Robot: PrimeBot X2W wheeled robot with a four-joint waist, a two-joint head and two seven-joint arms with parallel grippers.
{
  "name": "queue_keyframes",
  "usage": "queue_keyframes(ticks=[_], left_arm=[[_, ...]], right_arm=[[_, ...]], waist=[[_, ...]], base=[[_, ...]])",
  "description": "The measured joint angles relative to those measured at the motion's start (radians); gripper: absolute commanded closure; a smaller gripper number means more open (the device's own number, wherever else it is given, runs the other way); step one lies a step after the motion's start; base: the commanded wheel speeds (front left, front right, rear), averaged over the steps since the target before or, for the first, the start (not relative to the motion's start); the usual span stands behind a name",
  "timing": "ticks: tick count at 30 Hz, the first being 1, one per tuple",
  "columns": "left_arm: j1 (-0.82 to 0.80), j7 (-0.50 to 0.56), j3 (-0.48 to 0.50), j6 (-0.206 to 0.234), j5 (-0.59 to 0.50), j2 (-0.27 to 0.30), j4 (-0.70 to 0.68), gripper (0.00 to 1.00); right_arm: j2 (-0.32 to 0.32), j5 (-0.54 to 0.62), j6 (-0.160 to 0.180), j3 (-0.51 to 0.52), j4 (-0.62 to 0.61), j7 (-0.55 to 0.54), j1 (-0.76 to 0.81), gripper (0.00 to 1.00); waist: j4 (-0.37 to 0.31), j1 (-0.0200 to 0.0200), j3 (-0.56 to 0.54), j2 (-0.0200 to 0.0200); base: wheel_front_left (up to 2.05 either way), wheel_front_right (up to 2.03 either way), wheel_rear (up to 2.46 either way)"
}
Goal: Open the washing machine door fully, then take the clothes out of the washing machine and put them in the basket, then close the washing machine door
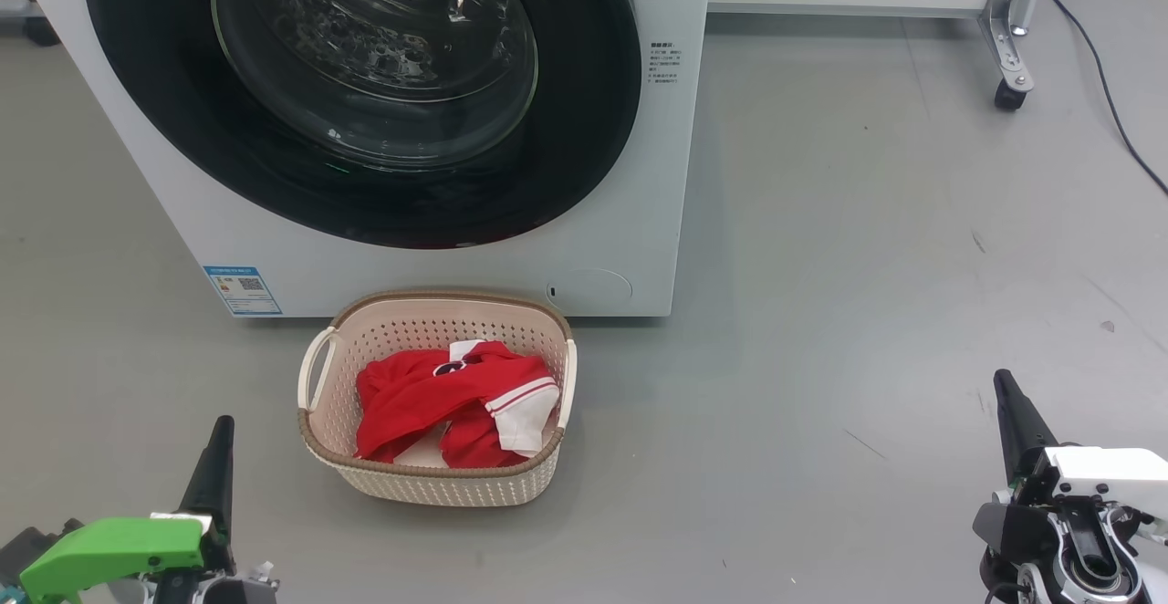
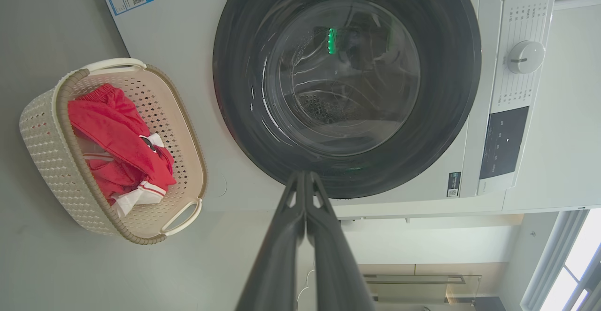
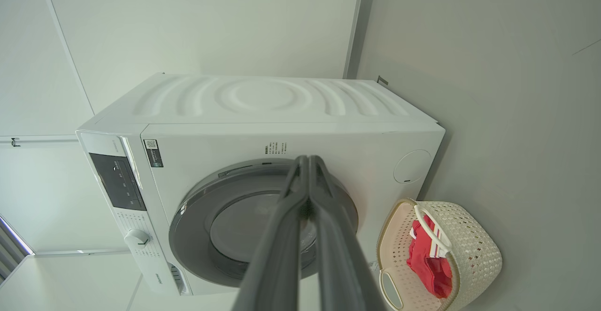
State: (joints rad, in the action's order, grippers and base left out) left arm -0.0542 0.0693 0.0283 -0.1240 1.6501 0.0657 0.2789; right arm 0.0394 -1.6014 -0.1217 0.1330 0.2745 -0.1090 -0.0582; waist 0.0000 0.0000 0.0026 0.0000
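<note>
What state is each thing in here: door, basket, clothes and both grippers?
Washing machine door: shut, flush with the front.
Basket: upright on the floor before the washing machine.
Clothes: heaped inside the basket.
Left gripper: shut, empty.
Right gripper: shut, empty.

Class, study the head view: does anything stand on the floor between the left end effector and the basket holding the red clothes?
Nothing visible does. Only bare grey floor lies between the left end effector and the basket, which stands before the shut washing machine door.
</note>
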Motion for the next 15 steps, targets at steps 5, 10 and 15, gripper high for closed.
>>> queue_keyframes(ticks=[5,10,15], left_arm=[[0.0,0.0,0.0,0.0,0.0,0.0,0.0,1.0],[0.0,0.0,0.001,0.0,0.0,0.0,0.0,1.0],[-0.001,0.0,0.001,0.0,0.0,0.0,0.0,1.0]], right_arm=[[0.0,0.0,0.0,0.0,0.0,0.0,0.0,1.0],[0.0,0.0,0.0,0.0,0.0,0.0,0.0,1.0],[0.0,0.0,0.0,0.0,0.0,0.0,0.0,1.0]], waist=[[0.0,0.0,0.0,0.0],[0.0,0.0,0.0,0.0],[0.0,0.0,0.0,0.0]], base=[[0.0,0.0,0.0],[0.0,0.0,0.0],[0.0,0.0,0.0]])
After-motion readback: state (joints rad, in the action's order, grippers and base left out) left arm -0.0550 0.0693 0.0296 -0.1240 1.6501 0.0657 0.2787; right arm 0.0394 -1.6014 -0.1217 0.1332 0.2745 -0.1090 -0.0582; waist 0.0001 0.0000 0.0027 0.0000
